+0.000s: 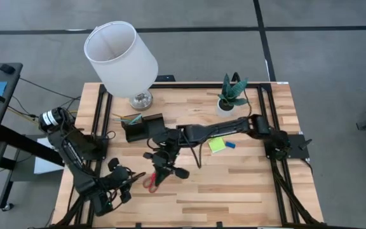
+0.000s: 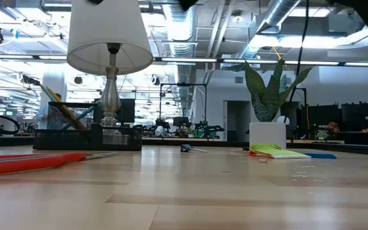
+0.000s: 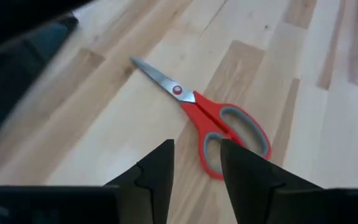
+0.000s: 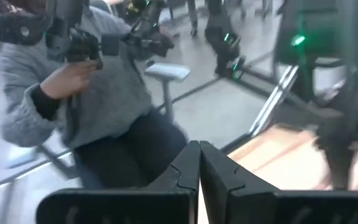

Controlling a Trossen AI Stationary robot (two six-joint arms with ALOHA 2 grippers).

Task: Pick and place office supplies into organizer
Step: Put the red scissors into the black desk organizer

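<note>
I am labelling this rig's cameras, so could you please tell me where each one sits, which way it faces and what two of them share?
High: overhead, looking down on the table; both arms show.
Low: at tabletop height, facing the organizer and lamp; no gripper shows.
Left wrist: looks down past the open left gripper at the red scissors.
Right wrist: past the shut right gripper, faces a seated person beyond the table.
Shared: high and left wrist both show the scissors.

Red-handled scissors (image 3: 211,116) lie flat, closed; black organizer (image 1: 142,128) beside lamp.
</note>
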